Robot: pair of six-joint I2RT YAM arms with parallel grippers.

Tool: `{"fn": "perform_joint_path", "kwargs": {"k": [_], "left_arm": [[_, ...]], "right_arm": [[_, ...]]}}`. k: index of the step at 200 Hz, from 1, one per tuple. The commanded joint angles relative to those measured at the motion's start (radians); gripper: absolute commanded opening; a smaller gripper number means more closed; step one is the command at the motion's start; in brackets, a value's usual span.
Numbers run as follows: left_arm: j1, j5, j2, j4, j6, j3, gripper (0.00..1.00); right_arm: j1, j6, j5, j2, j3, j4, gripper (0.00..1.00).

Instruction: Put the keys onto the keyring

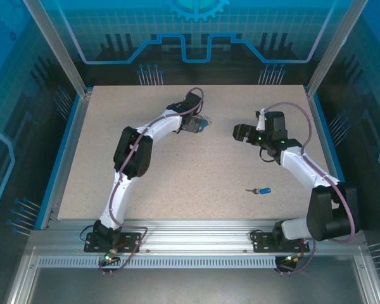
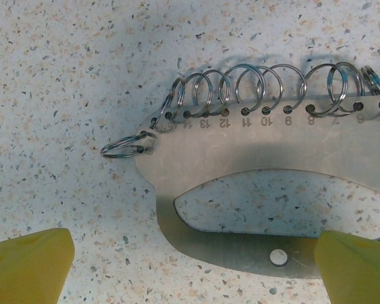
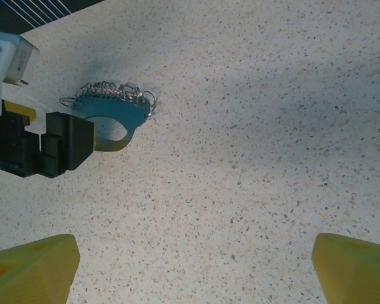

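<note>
Speckled table (image 1: 177,183), viewed from above and from both wrists. Left arm (image 1: 132,152) stretched toward the far edge, about midway along it; right arm (image 1: 301,166) bent inward from the near right corner.

Left gripper (image 1: 198,124) spread wide, straddling the keyring (image 1: 204,125) without pinching it (one of its yellow fingers (image 2: 28,263) clear of the metal, the other overlapping the rim, contact uncertain). Right gripper (image 1: 239,132) likewise spread, holding nothing, poised over bare table beside the keyring.

Keyring flat on the table: an oval loop fringed with small wire rings (image 2: 253,85). Key (image 1: 261,190) loose toward the near right corner, well apart from both grippers.

Judged barely begun: nothing lifted, key not yet threaded, pickup and threading both left. Cut off at the left wrist view's margin: the remainder of the ring row. Too small from above to read: the key's blade.
</note>
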Motion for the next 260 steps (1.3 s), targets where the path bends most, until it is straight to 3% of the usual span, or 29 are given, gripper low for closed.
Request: {"fn": "perform_joint_path", "kwargs": {"k": [1,47,112,198,260], "left_arm": [[-0.003,-0.017,0.04,-0.054,0.011,0.065,0.99],[-0.003,-0.007,0.099,-0.114,0.012,0.147,0.99],[-0.005,0.007,0.097,-0.135,0.011,0.111,0.99],[-0.057,0.016,-0.085,-0.045,0.015,-0.191,0.99],[-0.125,0.032,-0.328,0.04,-0.025,-0.559,0.99]], "right_arm": [[0.012,-0.006,0.021,-0.044,-0.011,-0.033,0.96],[0.01,-0.01,0.038,-0.09,-0.037,-0.054,0.97],[0.007,-0.008,0.046,-0.134,-0.031,-0.081,0.97],[0.008,0.023,0.003,-0.15,-0.072,-0.068,0.97],[0.022,0.039,-0.065,-0.152,-0.147,-0.04,0.96]]}}
